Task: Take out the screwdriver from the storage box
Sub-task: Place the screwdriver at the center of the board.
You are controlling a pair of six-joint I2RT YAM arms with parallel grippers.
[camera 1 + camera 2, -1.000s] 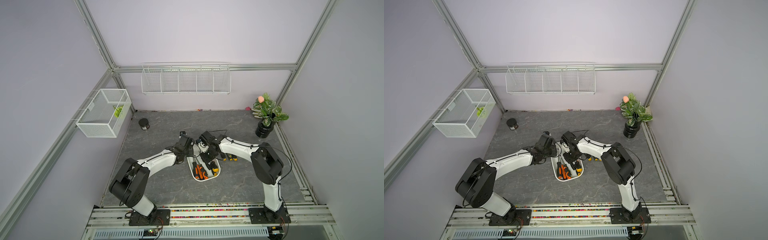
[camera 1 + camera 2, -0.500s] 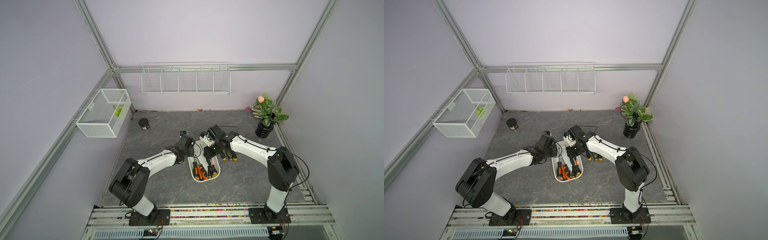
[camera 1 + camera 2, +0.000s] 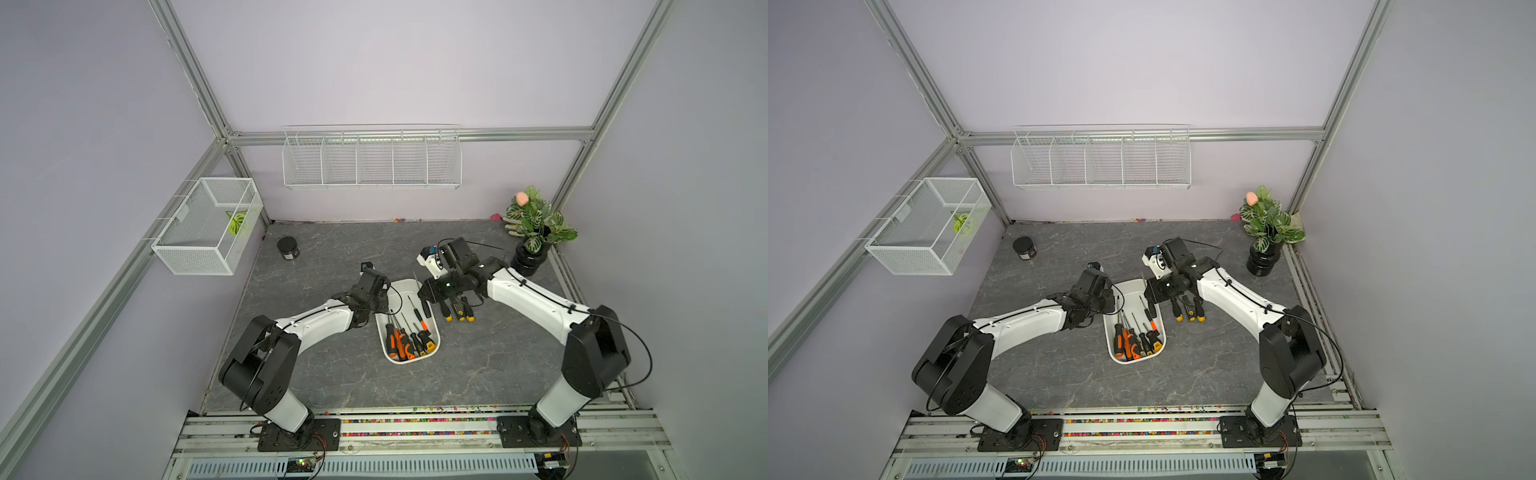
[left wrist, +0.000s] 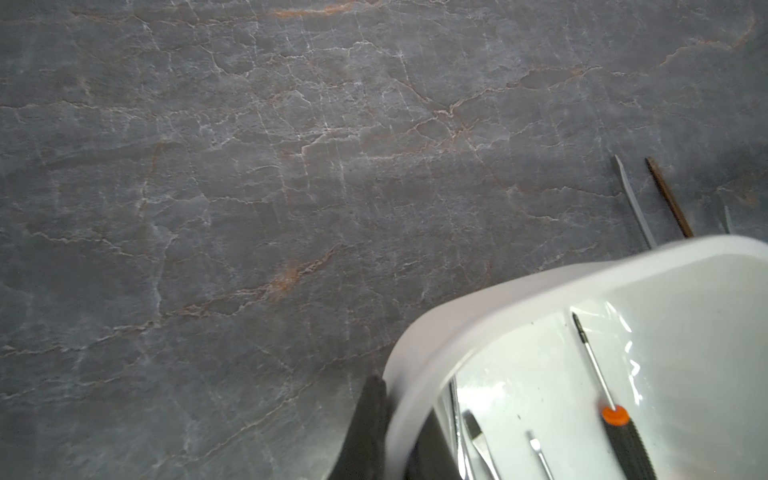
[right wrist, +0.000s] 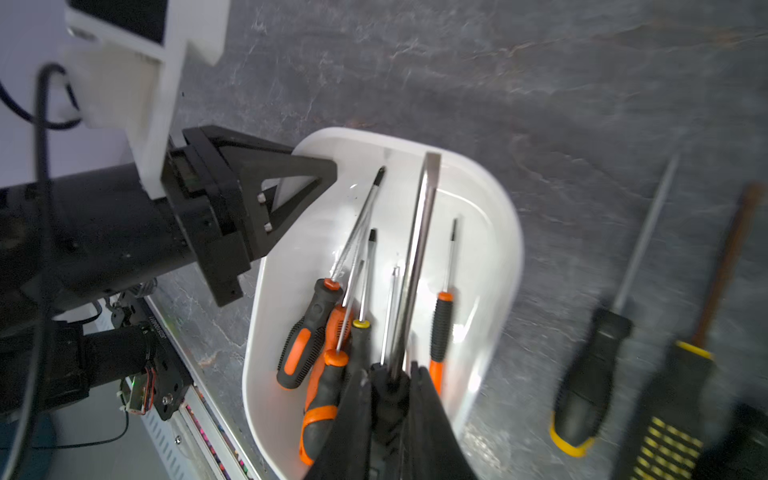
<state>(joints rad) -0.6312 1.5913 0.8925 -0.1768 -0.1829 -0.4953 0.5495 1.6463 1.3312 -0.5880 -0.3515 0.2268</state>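
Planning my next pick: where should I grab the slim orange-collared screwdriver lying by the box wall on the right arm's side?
Grip the slim screwdriver across its black handle, just behind the orange collar, coming straight down. It lies flat in the storage box, slightly apart from the piled handles, so jaws should fit either side.

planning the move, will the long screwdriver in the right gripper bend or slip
Likely stiff: the screwdriver has a thick steel shaft. The right gripper pinches it at the handle, so it may pivot. The shiny shaft looks slippery.
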